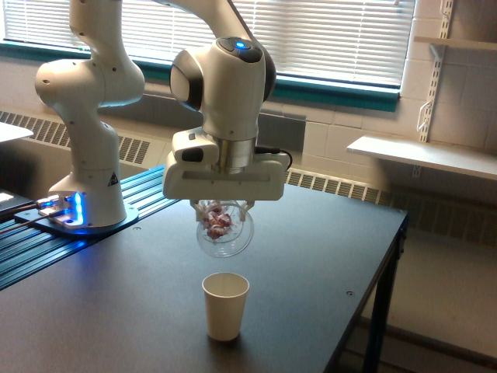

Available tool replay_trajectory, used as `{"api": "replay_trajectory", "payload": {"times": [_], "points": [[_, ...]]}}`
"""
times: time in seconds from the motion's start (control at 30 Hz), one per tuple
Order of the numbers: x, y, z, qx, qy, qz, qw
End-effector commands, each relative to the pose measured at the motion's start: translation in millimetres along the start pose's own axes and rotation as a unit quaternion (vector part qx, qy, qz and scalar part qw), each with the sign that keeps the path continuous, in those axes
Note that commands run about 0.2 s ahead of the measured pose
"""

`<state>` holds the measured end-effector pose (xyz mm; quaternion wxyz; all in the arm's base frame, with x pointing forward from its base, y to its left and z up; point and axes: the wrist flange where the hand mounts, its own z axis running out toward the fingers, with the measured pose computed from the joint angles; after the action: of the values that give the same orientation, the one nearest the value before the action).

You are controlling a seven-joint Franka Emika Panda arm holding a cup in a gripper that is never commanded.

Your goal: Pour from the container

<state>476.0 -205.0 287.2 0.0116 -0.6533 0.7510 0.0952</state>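
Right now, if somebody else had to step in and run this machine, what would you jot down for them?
Gripper: shut on the clear cup, held in the air.
Clear cup: holds small pinkish pieces, hangs above the white paper cup, which stands upright on the dark table.
Done: cup carried over the paper cup.
Left: the pour itself; nothing can be seen falling, and the paper cup's inside is hidden.

Bright daylight through blinds (326, 31); soft focus, faint shadows.
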Motion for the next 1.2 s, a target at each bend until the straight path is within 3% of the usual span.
{"api": "replay_trajectory", "payload": {"times": [0.03,0.23,0.43,0.6,0.93,1.03,1.2], "points": [[-0.2,0.9,4.1,-0.008,-0.027,-0.032,0.9991],[7.6,3.9,7.2,-0.016,-0.05,-0.018,0.9984],[12.0,1.8,4.0,-0.016,-0.054,-0.014,0.9983],[21.4,-3.5,-5.3,-0.003,-0.06,-0.007,0.9982],[29.5,-3.5,-0.3,-0.013,-0.085,0.006,0.9963],[32.9,-4.8,-2.7,-0.005,-0.102,0.011,0.9947],[30.7,-9.3,-9.5,0.001,-0.102,0.003,0.9948]]}}
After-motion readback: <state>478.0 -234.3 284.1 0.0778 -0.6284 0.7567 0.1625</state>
